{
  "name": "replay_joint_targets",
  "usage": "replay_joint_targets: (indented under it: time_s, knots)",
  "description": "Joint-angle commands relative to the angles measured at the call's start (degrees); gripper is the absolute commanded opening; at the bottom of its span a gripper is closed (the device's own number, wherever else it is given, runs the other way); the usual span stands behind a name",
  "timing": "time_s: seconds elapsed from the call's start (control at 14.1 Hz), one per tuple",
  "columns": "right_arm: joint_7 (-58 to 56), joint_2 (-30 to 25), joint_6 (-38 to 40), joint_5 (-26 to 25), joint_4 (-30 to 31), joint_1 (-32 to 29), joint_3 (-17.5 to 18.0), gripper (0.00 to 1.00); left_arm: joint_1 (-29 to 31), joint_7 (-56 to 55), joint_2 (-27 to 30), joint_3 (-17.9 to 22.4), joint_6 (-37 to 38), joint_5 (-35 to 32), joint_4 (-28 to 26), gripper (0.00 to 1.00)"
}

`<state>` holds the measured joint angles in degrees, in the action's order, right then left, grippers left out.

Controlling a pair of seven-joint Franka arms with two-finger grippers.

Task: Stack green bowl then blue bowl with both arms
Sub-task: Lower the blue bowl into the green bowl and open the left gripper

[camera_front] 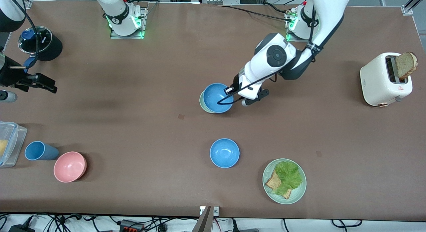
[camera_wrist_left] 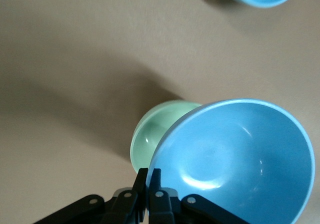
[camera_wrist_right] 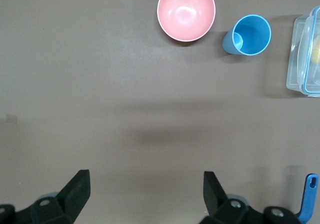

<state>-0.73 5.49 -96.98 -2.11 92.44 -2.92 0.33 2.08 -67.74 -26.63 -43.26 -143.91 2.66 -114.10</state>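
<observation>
Pinching the blue bowl's [camera_wrist_left: 235, 159] rim in my left gripper [camera_wrist_left: 148, 176], I hang it tilted over the green bowl [camera_wrist_left: 155, 129] for nesting; my right gripper [camera_wrist_right: 145, 189] waits, spread wide and empty.

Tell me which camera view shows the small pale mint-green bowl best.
The left wrist view: the small pale mint-green bowl shows part of its rim and inside, though the tilted sky-blue bowl pinched by the left gripper covers much of it. The front view shows only a thin green crescent. The right wrist view does not show it.
</observation>
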Motion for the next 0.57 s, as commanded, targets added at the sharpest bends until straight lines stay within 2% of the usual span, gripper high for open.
replay_joint_targets:
  time_s: [0.0,0.21,0.49]
  knots:
    - [-1.1,-1.4,-0.7,0.7,1.7,-0.2,-0.1,1.00,-2.7,-5.6,-1.7,2.0,-1.8,-6.2,0.1,0.00]
    - [-1.1,-1.5,-0.5,0.7,1.7,-0.2,-0.1,1.00,-3.1,-10.6,-3.9,2.0,-1.9,-13.3,0.7,0.00]
    - [-1.5,-1.4,-0.8,0.7,1.5,-0.2,-0.1,1.00,-3.7,-11.2,-5.6,2.0,-1.9,-13.8,1.8,0.00]
